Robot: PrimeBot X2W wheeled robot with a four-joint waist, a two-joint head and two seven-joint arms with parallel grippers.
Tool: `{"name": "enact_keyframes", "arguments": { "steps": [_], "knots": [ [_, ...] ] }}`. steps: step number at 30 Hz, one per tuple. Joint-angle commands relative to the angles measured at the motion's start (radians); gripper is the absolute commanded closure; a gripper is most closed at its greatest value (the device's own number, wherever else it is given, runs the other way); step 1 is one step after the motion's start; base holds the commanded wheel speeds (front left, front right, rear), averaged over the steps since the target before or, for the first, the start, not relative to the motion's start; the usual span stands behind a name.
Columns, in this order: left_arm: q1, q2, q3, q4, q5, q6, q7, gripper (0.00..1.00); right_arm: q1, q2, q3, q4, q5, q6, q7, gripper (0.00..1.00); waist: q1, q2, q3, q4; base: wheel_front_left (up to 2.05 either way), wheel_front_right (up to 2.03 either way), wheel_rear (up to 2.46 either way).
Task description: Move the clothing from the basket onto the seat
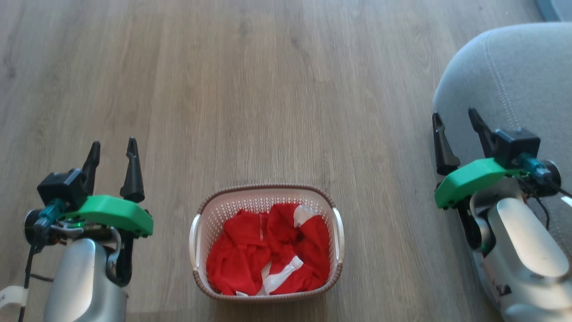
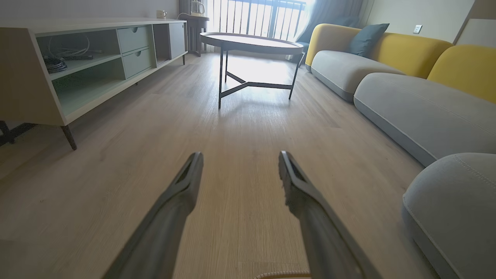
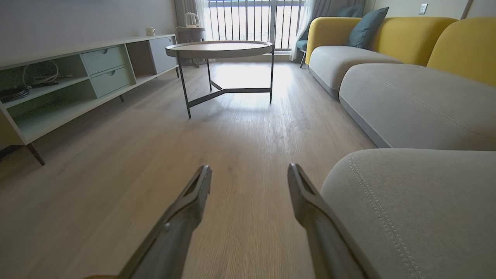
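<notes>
**Both grippers open and empty; clothing in the basket between them.**

The left gripper (image 1: 113,142) and the right gripper (image 1: 454,113) have their fingers spread and grip nothing. The basket (image 1: 268,188) stands on the wood floor (image 1: 286,89) between the two grippers, behind their fingertips and apart from both. The clothing (image 1: 268,250) lies bunched inside it. Open floor separates each gripper from the basket. The rounded corner of the seat (image 1: 514,80) lies just beside the right gripper's outer finger. Well ahead of both sets of fingertips stands a round table (image 2: 252,42) on dark legs. A low cabinet (image 2: 77,66) runs ahead to the left, and yellow-backed sofa cushions (image 3: 407,97) run ahead to the right.
</notes>
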Motion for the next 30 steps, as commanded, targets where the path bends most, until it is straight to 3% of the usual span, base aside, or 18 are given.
{"name": "enact_keyframes", "arguments": {
  "steps": [1, 22, 30],
  "knots": [
    [-0.050, 0.021, 0.023, -0.031, 0.000, -0.006, -0.010, 0.00, -0.057, 0.001, 0.007, -0.044, -0.009, 0.007, -0.013, 0.00, 0.0000, 0.0000, 0.027, -0.005, 0.00, 0.00, 0.00],
    [-0.119, 0.024, -0.052, 0.000, -0.038, -0.006, -0.010, 0.00, -0.208, 0.035, -0.013, -0.186, -0.055, 0.007, -0.013, 0.00, 0.0000, 0.0000, 0.332, -0.069, 0.00, 0.00, 0.00],
    [-0.171, 0.035, -0.141, 0.043, -0.052, -0.006, -0.010, 0.00, -0.274, 0.035, -0.023, -0.230, -0.072, 0.007, -0.013, 0.00, 0.0000, 0.0000, 0.485, -0.092, 0.00, 0.00, 0.00]
  ]
}}
